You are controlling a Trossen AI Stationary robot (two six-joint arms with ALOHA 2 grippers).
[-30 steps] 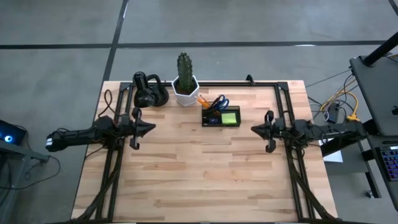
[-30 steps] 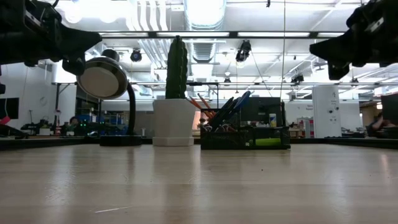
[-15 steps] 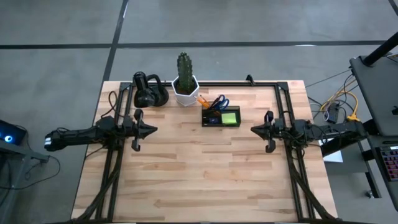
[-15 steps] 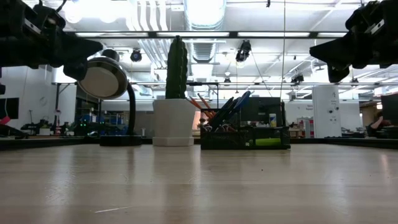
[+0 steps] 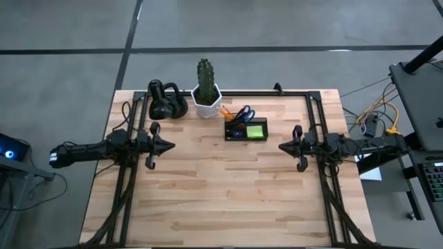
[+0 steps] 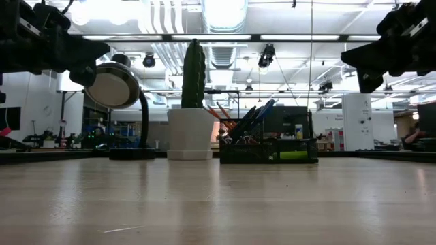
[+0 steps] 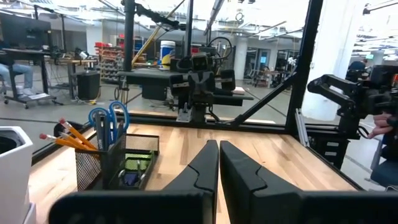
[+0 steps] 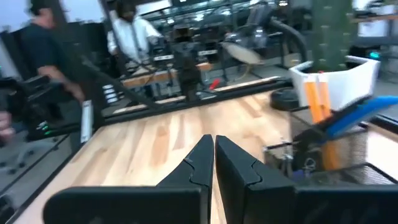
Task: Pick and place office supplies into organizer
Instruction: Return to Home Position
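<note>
Left claw and right claw both clenched, fingers pressed together, raised over opposite sides of the counter, well apart from the organizer. Organizer sits just beside the cactus pot. Scissors, pencils and green sticky pad are inside.

A grey concrete floor surrounds the wooden table. Beyond the table stand workbenches under bright ceiling lights.
</note>
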